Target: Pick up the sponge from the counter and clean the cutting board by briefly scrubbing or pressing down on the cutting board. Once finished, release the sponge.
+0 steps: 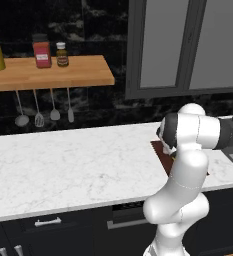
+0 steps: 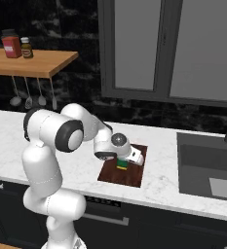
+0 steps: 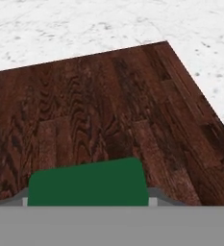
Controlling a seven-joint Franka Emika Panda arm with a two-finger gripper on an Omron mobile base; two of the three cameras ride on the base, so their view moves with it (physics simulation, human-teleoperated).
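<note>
Arm pose: the white arm rises from the base in front of the counter [image 2: 61,146], bends at a high elbow, then reaches forward and down, the wrist folded so the hand points at the cutting board [image 2: 110,177].

The gripper [image 2: 122,163] sits low over the board, roughly at its middle as seen from the right base view. In the left base view the arm's own bulk hides the hand; a strip of the board [image 1: 158,150] shows beside the elbow.

The sponge [image 2: 122,164] is under the hand, green layer above yellow, resting on or pressed against the board. In the hand view its green top [image 3: 87,185] lies between the finger tips at the bottom edge, with dark wood grain beyond it and marble past the board's far edge.

Hand state: closed on the sponge, fingers on either side of it.

Surroundings: sink [image 2: 207,168] well right of the board; wooden shelf [image 2: 32,61] with jars on the back wall.
</note>
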